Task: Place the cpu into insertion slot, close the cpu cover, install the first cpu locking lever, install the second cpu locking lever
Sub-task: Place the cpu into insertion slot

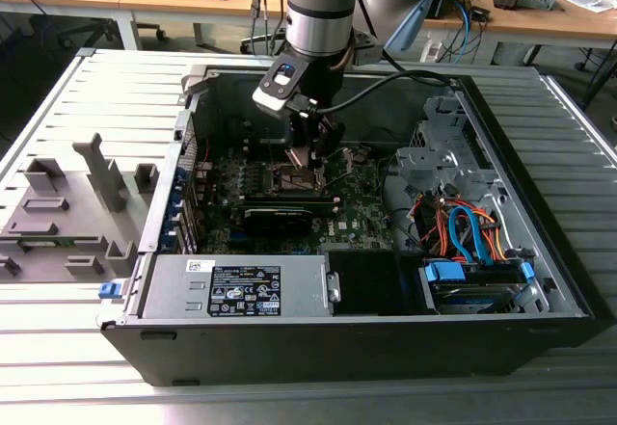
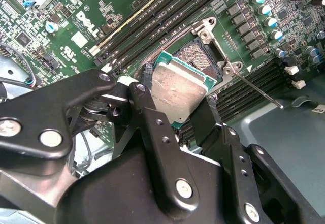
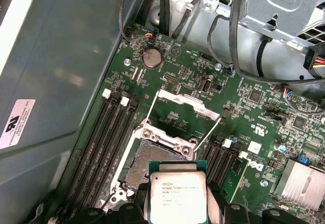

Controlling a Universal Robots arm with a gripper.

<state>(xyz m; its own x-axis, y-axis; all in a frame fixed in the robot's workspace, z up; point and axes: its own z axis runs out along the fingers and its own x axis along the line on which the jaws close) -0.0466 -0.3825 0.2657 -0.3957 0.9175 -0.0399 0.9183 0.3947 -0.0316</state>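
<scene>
Black hand (image 2: pixel 173 102) with a silvery-grey cpu (image 2: pixel 180 82) edged green between its fingers; just beyond the hand, a dark slot (image 3: pixel 137 168) rimmed silver on a green board (image 3: pixel 177 76) dotted with white print.

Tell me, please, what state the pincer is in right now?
Pincer: shut on the cpu, which it holds over the socket.

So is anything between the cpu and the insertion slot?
Nothing visible. The gripper holds the cpu over the insertion slot, whose face is bare. The cpu cover stands open, off to the far side of the slot.
</scene>
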